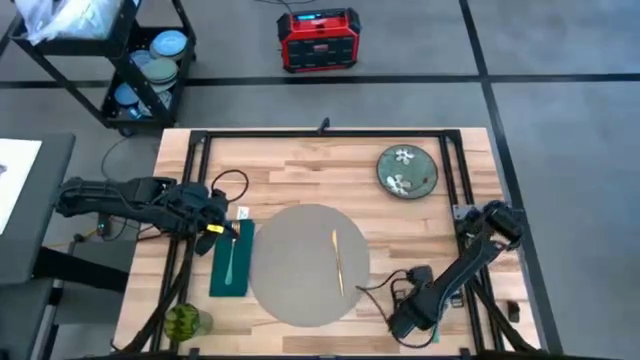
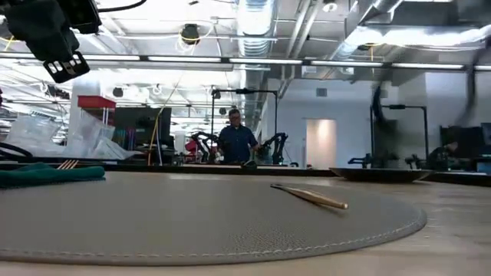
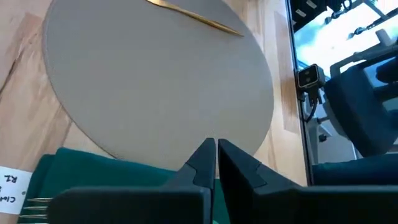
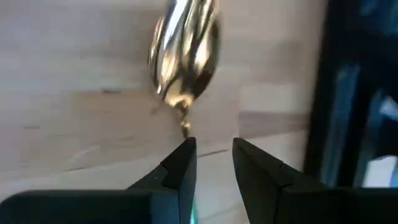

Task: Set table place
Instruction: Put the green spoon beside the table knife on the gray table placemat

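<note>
table (image 1: pixel 300 165): light-wood, long axis left-right | place (image 1: pixel 305 265): round grey mat at the near-centre, no long axis | napkin (image 1: pixel 231 260): green, long axis front-back, touching mat's left edge | left gripper (image 3: pixel 216 149): over napkin, fingers pressed together, empty | right gripper (image 4: pixel 213 152): near front-right corner, fingers parted, gold spoon (image 4: pixel 185 53) just ahead | white label (image 3: pixel 13 188): writing unreadable
</note>
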You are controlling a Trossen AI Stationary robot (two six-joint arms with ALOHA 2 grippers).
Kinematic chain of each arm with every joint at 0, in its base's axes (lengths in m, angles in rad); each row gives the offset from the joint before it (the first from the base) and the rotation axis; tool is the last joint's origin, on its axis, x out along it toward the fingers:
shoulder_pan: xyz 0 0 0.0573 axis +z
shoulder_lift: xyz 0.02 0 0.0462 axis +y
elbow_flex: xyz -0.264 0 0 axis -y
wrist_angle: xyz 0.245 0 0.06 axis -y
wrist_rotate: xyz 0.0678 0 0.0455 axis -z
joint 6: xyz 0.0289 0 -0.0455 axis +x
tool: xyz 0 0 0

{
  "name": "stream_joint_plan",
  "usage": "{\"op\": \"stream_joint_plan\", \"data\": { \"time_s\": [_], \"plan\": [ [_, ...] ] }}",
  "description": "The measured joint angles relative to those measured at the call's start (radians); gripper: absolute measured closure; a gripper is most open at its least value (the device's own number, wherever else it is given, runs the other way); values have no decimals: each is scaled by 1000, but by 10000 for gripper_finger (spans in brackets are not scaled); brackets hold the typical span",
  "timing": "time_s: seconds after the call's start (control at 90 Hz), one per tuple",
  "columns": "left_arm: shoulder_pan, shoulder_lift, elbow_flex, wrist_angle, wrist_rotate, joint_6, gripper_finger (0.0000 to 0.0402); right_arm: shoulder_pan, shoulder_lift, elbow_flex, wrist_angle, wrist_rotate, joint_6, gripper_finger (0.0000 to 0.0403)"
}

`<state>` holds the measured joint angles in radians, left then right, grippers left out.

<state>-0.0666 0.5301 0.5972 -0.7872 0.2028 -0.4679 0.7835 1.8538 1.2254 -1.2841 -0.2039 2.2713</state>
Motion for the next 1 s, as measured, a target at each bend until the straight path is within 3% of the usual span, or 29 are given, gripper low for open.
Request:
{"op": "stream_joint_plan", "data": {
  "time_s": [0.278, 1.0],
  "plan": [
    [0, 0, 0, 0, 0, -36, 400, -10, -64, -140, 221, 28, 7, 309],
    [0, 0, 0, 0, -9, -101, 401, -1, -72, -257, 440, 47, 7, 314]
  ]
}}
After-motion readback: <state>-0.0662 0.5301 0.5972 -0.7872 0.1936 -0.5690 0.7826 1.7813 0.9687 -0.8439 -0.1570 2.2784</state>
